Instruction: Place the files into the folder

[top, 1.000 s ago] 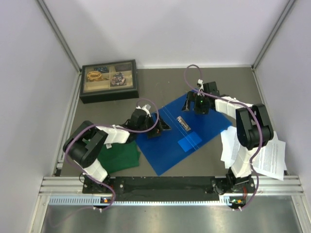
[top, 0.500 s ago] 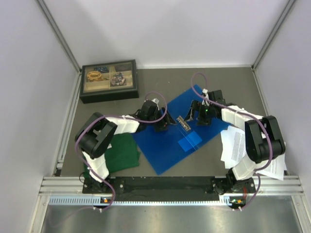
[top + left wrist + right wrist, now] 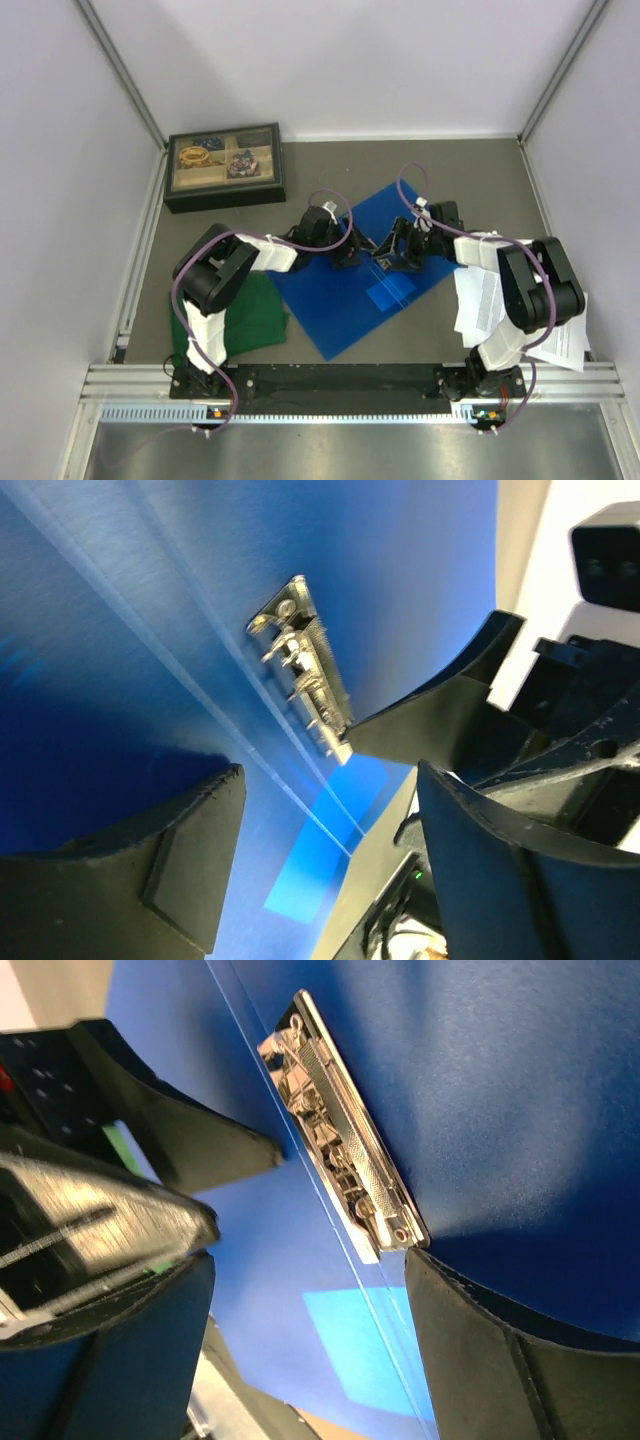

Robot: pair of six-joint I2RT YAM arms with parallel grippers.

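The blue folder (image 3: 345, 310) lies open and diagonal on the middle of the desk (image 3: 480, 180). One corner points toward the front rail (image 3: 340, 378), and its left edge is just beside a green cloth (image 3: 245, 315). Bare desk remains behind the folder, and between it and the compartment box (image 3: 225, 166) in the far-left corner.

The files (image 3: 472, 308) lie fanned at the desk's right edge, partly under the right arm and outside the folder. Their print is too small to read. A pale blue patch (image 3: 390, 293) on the folder's inner face carries no legible writing.

From above, the left end effector (image 3: 350, 257) and right end effector (image 3: 393, 255) crowd the ring mechanism (image 3: 381, 254) from either side, which hides most of it.

The wrist views show it plainly. The left end effector (image 3: 330, 780) stands open over blue plastic with nothing clamped, and the mechanism (image 3: 305, 670) lies ahead of its fingers. The right end effector (image 3: 308, 1258) is also open. The mechanism's (image 3: 340, 1130) near end meets one of its fingers (image 3: 500, 1360), while the other finger stands well apart.
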